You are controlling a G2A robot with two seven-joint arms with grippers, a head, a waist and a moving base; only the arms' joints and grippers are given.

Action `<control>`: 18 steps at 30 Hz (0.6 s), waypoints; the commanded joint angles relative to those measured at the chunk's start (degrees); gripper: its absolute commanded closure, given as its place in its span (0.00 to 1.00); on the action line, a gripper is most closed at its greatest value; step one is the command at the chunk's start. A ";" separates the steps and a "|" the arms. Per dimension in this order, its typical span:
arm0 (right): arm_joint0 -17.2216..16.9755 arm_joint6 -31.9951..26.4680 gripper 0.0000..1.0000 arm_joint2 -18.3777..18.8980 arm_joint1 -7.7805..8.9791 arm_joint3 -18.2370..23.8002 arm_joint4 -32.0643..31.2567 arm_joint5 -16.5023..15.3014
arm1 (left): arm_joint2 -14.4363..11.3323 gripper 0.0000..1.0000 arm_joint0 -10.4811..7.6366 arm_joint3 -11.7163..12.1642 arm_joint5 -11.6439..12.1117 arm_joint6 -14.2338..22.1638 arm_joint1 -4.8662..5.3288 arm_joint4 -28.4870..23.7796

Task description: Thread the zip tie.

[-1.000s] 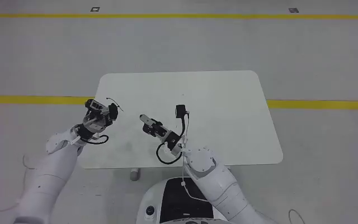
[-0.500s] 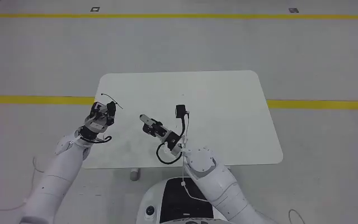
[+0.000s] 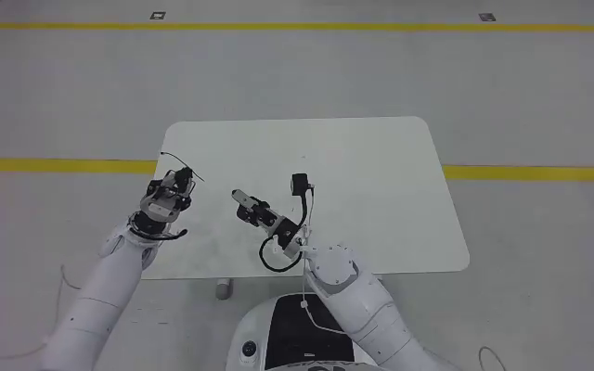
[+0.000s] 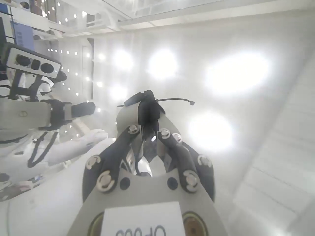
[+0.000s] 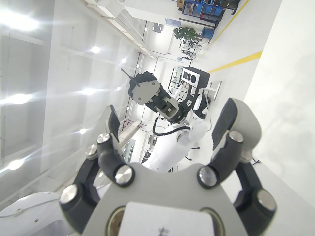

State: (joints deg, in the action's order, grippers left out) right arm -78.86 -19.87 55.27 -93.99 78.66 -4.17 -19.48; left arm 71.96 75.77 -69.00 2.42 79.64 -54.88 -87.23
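— What's in front of us, biggest first?

— The white rounded table (image 3: 371, 185); both arms are over its near-left part. The right gripper (image 5: 171, 111), grey with black ribbed pads, has its fingers spread wide with nothing between them; it faces across at the other arm.

— And the other arm?

— The left gripper (image 4: 147, 99) is by the table's left edge, fingers pressed together on the thin black plastic zip tie (image 4: 172, 99). The pinch sits partway along the strap; a short pointed tail sticks out one side and a longer run with the little square head juts out the other (both ends in the air, touching nothing).

— How would it handle, do you reckon?

— Next to weightless, I'd say; springy rather than limp, since the free run holds a gentle curve without drooping. It's smooth plastic, so it's likely to slip or twist in a loose grip; hardly fragile, though a hard kink would spoil it.

— Where would you take hold?

— Close behind the head with the open gripper, I'd guess, so the slot stays steady. The tail has to bend round and find that slot; a grip far from the end would let the tip wander.
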 commanded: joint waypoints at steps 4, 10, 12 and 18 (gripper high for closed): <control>0.00 0.00 0.00 0.00 0.00 0.00 0.00 0.00 | -0.88 1.00 0.16 -0.32 5.00 0.00 -0.03 3.86; 0.00 0.00 0.00 0.00 0.00 0.00 0.00 0.00 | -2.11 1.00 0.25 -0.38 6.42 0.00 0.06 3.32; 0.00 0.00 0.00 0.00 0.00 0.00 0.00 0.00 | -2.60 1.00 0.19 -0.37 5.80 0.00 0.11 3.11; 0.00 0.00 0.00 0.00 0.00 0.00 0.00 0.00 | -2.70 1.00 0.16 -0.32 5.51 0.00 0.14 3.00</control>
State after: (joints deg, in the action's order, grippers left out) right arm -78.86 -19.87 55.27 -93.99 78.66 -4.17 -19.48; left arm 69.25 75.92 -69.32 7.92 79.64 -54.73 -84.24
